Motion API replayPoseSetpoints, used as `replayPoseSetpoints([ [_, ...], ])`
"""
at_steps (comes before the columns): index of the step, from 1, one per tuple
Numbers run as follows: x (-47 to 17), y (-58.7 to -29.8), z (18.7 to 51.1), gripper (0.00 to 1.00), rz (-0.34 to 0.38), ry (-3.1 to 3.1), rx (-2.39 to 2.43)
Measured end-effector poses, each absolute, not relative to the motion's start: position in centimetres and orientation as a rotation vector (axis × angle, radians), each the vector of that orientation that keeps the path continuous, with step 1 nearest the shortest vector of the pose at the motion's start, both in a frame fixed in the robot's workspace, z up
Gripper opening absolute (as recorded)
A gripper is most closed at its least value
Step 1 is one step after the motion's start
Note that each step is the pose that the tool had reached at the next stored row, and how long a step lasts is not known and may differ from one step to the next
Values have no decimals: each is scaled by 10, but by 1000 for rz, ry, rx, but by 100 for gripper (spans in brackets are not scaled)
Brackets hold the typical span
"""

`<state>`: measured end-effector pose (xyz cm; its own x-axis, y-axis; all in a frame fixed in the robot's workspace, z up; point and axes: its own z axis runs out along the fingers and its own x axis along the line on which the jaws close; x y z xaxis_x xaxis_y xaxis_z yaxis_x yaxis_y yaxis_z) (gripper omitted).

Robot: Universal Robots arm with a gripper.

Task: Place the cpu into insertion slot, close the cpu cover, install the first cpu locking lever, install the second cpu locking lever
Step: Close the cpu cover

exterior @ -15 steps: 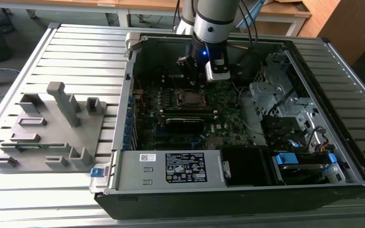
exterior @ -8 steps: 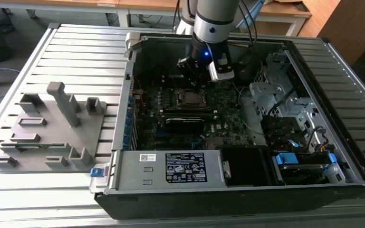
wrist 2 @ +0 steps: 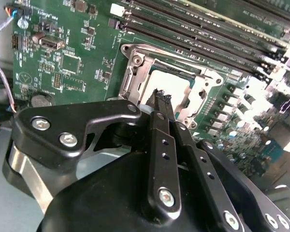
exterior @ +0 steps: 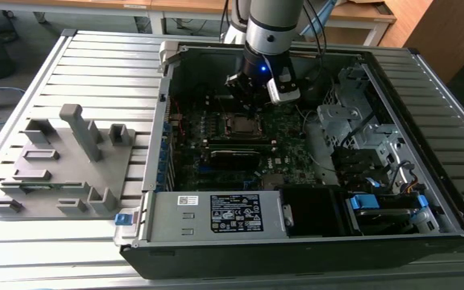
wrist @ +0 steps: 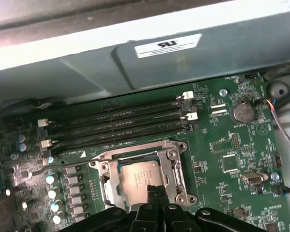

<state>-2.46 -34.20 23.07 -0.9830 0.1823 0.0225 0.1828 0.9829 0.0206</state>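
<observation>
The cpu [wrist: 135, 180] lies flat in the insertion slot [exterior: 243, 125], its pale metal top showing through the window of the cpu cover [wrist: 176, 166]. That silver cover frame [wrist 2: 135, 72] lies down over the socket. My gripper [wrist: 153, 191] hangs just over the socket's edge, its two black fingers pressed together with nothing between them. In the second wrist view the fingertips [wrist 2: 162, 98] point at the cpu [wrist 2: 166, 77] by the rim of the frame. In the exterior view the gripper [exterior: 252, 104] reaches down into the open computer case above the socket.
Long black memory slots [wrist: 116, 125] run beside the socket, and a coin battery [wrist: 241, 112] sits on the green board. The case wall [wrist: 183, 63] rises behind them. A grey fixture [exterior: 63, 163] stands at the exterior view's left, drive cages [exterior: 353, 121] at its right.
</observation>
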Motion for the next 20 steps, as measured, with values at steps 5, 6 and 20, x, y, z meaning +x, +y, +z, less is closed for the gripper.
replayPoseSetpoints([
  [5,-25,-342,230,11,-35,-3118,-159],
  [6,-25,-342,230,11,-34,-3119,-134],
  [20,-31,-342,225,11,-34,-3122,-37],
])
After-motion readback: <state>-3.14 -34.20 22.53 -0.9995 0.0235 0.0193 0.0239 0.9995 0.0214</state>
